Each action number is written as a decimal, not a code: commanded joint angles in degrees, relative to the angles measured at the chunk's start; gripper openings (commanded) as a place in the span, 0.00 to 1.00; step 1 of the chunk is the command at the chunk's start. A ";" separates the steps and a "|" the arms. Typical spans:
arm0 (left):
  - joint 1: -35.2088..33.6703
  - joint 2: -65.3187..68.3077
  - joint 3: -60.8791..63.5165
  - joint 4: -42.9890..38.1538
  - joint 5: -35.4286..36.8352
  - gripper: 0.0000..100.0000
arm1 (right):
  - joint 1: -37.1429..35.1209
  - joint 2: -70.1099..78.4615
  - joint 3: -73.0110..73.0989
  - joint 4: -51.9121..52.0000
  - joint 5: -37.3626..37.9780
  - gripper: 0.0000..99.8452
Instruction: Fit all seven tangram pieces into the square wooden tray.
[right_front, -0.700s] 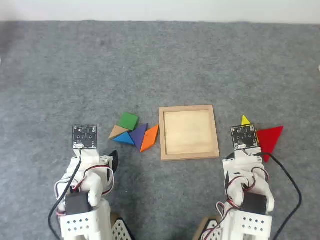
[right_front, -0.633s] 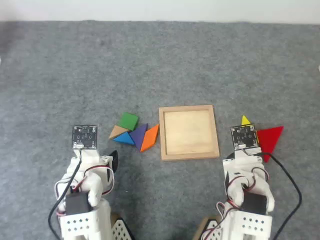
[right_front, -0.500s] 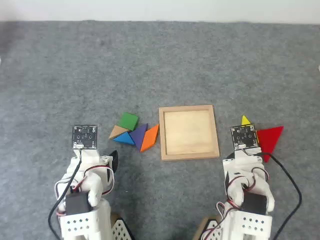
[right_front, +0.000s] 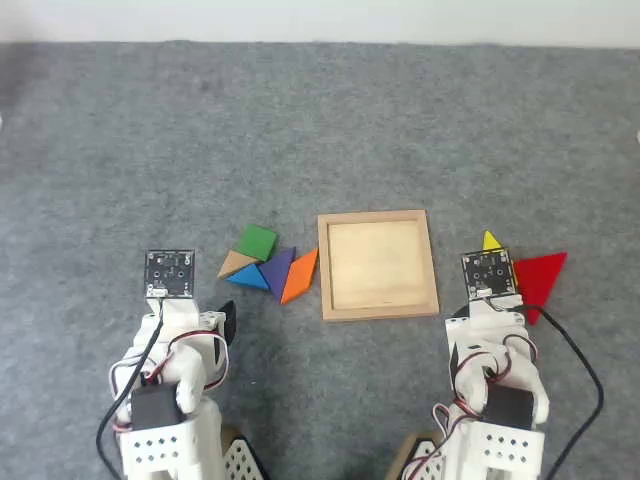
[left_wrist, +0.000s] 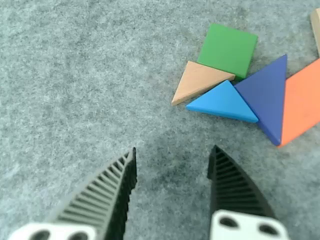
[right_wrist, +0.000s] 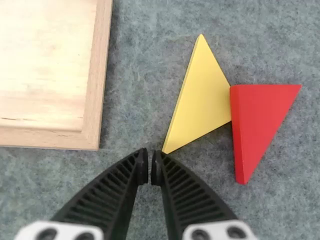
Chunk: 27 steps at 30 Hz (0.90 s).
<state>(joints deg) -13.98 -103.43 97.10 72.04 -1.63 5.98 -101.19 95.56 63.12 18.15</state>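
Nothing is in the wooden tray yet, and all seven pieces lie on the grey felt.

The left gripper is spread wide with nothing between its fingers. Its batch lies ahead of the tips, off toward one finger: green square, tan triangle, light blue triangle, dark blue triangle and orange piece.

The right gripper is pinched fully closed on nothing. The yellow triangle has its corner just ahead of the tips, the red triangle touches its far side, and the tray sits off the other finger.

The pieces look like thin painted wood, so I'd guess they're light, stiff and a bit slick. Lying flat, they only offer low edges, so I'd pinch across two free edges near the middle, not at a corner.

The annoying part is that the left batch is packed edge to edge, with hardly any gap for a finger. The green square and tan triangle have the most open sides. Yellow is blocked by red on one edge. The tray's raised rim also means lifting pieces over it, not sliding them.
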 joint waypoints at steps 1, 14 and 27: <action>0.97 -0.70 -0.66 0.18 0.53 0.23 | 0.31 -0.22 0.97 0.22 0.09 0.04; 19.16 -0.70 -0.66 0.18 0.44 0.23 | -18.42 -0.31 0.97 3.21 0.18 0.04; 15.82 -0.70 -0.84 -11.43 0.70 0.23 | -6.81 -2.77 -0.18 -3.82 9.05 0.04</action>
<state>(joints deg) 4.84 -103.43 97.10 65.19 -1.54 -7.38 -103.12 95.47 64.70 24.84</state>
